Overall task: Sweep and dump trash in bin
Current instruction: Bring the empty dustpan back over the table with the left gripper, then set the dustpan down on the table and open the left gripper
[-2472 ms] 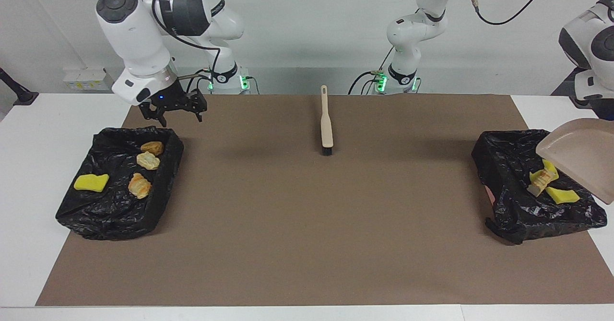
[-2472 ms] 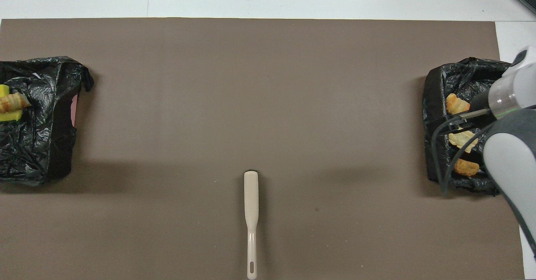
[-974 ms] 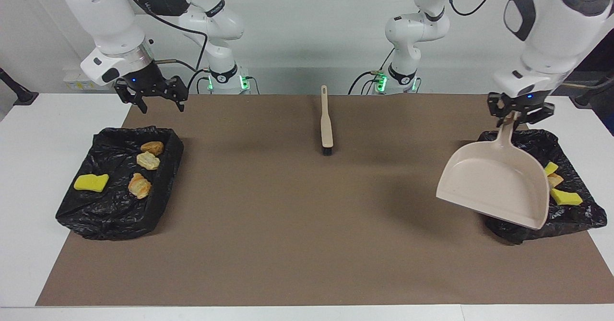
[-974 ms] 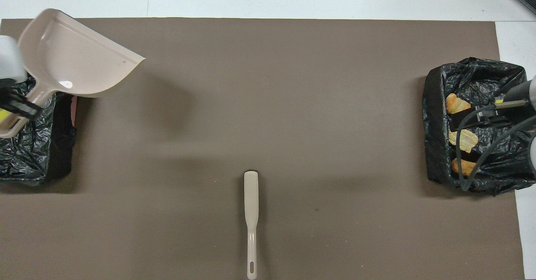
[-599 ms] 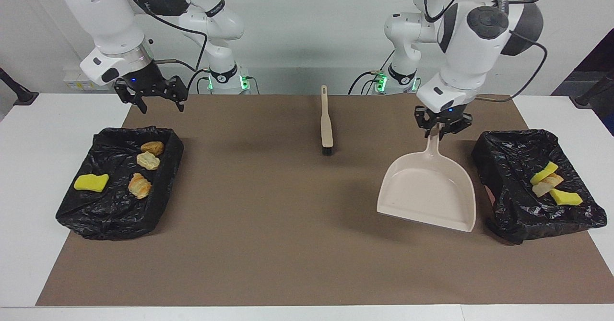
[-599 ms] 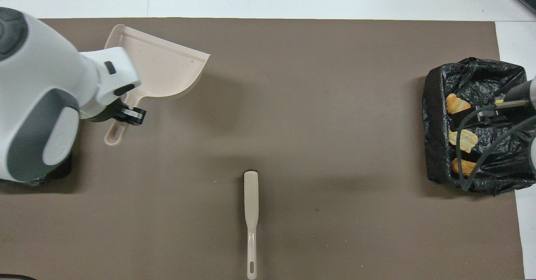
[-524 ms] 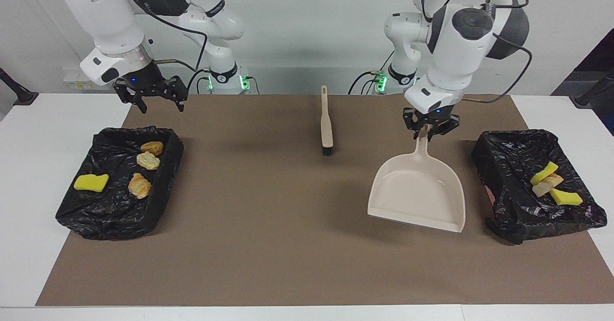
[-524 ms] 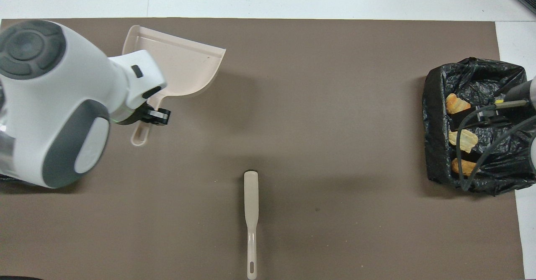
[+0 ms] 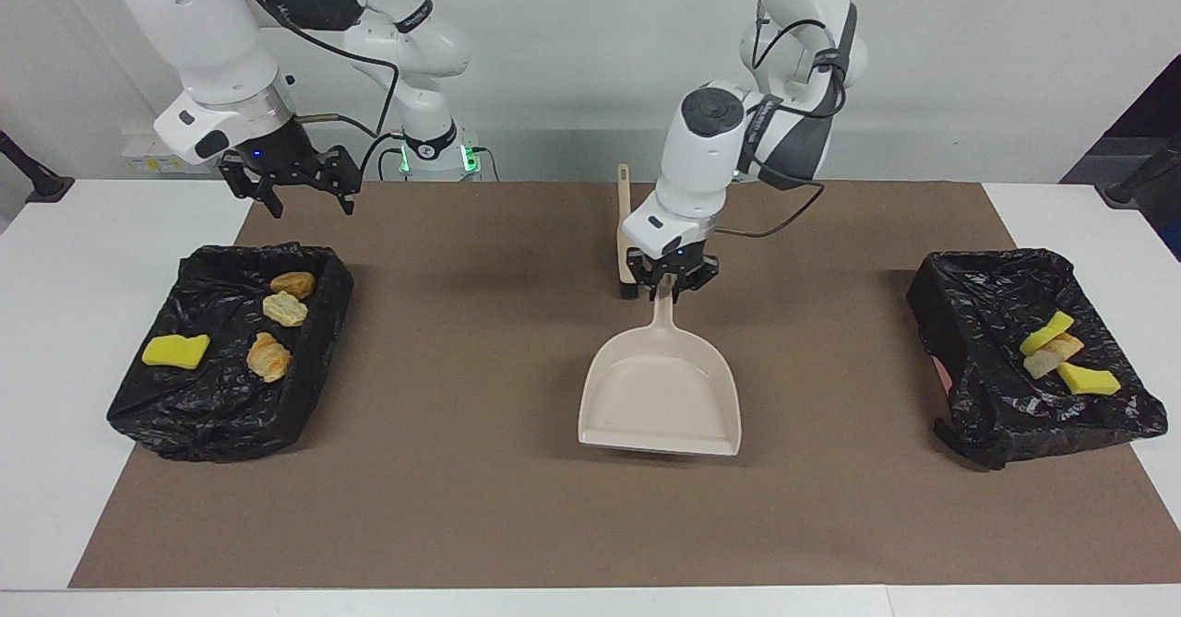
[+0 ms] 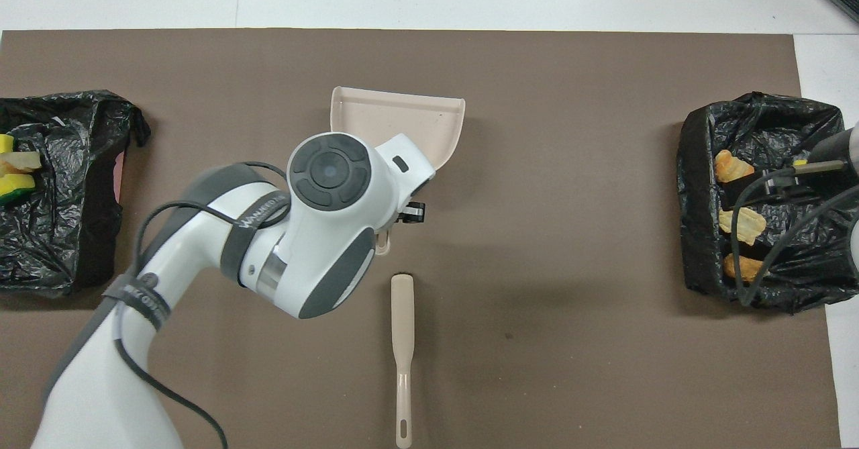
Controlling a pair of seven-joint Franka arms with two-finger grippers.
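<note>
**Left gripper carrying the dustpan at mid-table**

Left gripper (image 9: 672,283), reaching in from the left arm's base, pinches the handle of the beige dustpan (image 9: 661,398) between its fingertips over the middle of the brown mat (image 9: 517,506). The pan hangs from the handle with its open mouth pointing away from the robots; whether its front lip touches the mat cannot be told. In the overhead view the arm's wrist covers most of the handle and only the pan's wide end and the handle's tip show.

Right gripper (image 9: 293,182) hangs with its fingers spread and nothing between them, high above the black-lined bin (image 9: 226,350) at the right arm's end of the table.

Trash: four pieces lie in that bin, one yellow wedge (image 9: 174,350) and three tan pastry bits (image 9: 283,308). Three more pieces (image 9: 1059,352), two yellow and one tan, lie touching one another in the second black-lined bin (image 9: 978,359) at the left arm's end.

Brush (image 10: 402,341) lies flat on the mat, nearer to the robots than the dustpan, its handle pointing toward them.
</note>
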